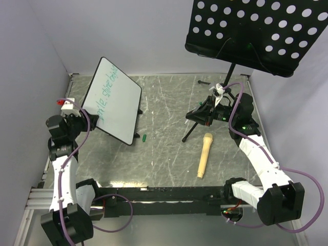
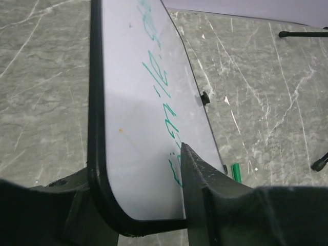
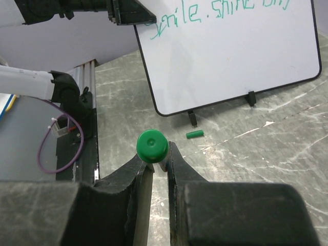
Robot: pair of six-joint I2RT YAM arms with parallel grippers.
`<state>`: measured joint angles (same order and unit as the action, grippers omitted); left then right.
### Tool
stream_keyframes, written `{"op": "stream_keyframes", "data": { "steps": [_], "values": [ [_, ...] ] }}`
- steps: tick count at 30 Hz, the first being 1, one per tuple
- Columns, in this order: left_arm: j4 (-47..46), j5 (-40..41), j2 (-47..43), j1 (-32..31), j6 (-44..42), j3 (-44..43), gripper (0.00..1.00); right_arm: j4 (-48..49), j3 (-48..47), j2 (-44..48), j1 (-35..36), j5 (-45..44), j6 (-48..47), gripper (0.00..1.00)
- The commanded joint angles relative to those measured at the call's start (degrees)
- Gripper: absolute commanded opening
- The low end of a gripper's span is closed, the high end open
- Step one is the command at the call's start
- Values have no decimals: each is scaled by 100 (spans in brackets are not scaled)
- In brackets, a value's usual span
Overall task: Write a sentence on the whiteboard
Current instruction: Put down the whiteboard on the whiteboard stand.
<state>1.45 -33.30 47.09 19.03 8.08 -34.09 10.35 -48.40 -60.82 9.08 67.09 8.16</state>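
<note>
The whiteboard (image 1: 115, 102) stands tilted on its small feet at the left of the table. The teal sentence (image 1: 108, 95) runs along its long edge and reads about "Smile, shine bright" in the right wrist view (image 3: 220, 11). My left gripper (image 1: 83, 110) is closing, still part open, around the board's near left edge; in the left wrist view its jaws (image 2: 138, 205) stand open around the black frame of the whiteboard (image 2: 133, 128), next to the sentence (image 2: 164, 97). My right gripper (image 1: 206, 110) is well apart from the whiteboard (image 3: 230, 66), shut (image 3: 156, 159) on a marker with a green end (image 3: 152, 145).
A small green cap (image 1: 145, 137) lies on the table just right of the board's feet, also in the right wrist view (image 3: 195, 134). A beige microphone (image 1: 204, 155) lies at centre right. The black perforated music stand (image 1: 256, 31) rises at the back right, its tripod leg (image 1: 190, 132) beside my right gripper.
</note>
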Motion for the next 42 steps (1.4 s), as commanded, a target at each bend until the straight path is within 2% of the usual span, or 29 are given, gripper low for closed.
{"op": "stream_keyframes", "data": {
  "steps": [1, 2, 3, 6, 12, 14, 24, 29, 37, 39, 40, 42],
  "values": [
    [-163, -10, -34, -13, -236, -195, 42, 336, 68, 184, -82, 155, 80, 0],
    [-163, -36, -33, -13, -280, -195, 39, 345, 76, 193, -73, 155, 98, 0],
    [-154, -19, -42, -13, -341, -204, 31, 371, 77, 184, -91, 155, 106, 0],
    [197, 69, -86, -39, -692, -221, 25, 398, 94, 167, -91, 155, 124, 0],
    [434, 245, -130, -74, -1176, -212, 25, 477, 103, 123, -91, 190, 203, 0],
    [470, 306, -104, -66, -1325, -247, 30, 485, 103, 131, -82, 191, 256, 0],
    [698, 386, 766, -74, -2389, -766, 27, 600, 120, 158, -82, 252, 388, 0],
    [620, 499, 1047, -66, -2688, -556, 27, 687, 129, 123, -99, 322, 432, 0],
    [365, 878, 1311, 110, -2873, -292, 34, 731, 138, 202, -108, 366, 493, 0],
    [198, 703, 1233, 145, -2786, -134, 31, 758, 147, 202, -108, 366, 519, 0],
    [189, 650, 1189, 154, -2759, -116, 16, 767, 147, 202, -108, 384, 528, 0],
    [276, 562, 1057, 163, -2776, -142, 1, 784, 147, 167, -126, 410, 554, 0]
  ]
}}
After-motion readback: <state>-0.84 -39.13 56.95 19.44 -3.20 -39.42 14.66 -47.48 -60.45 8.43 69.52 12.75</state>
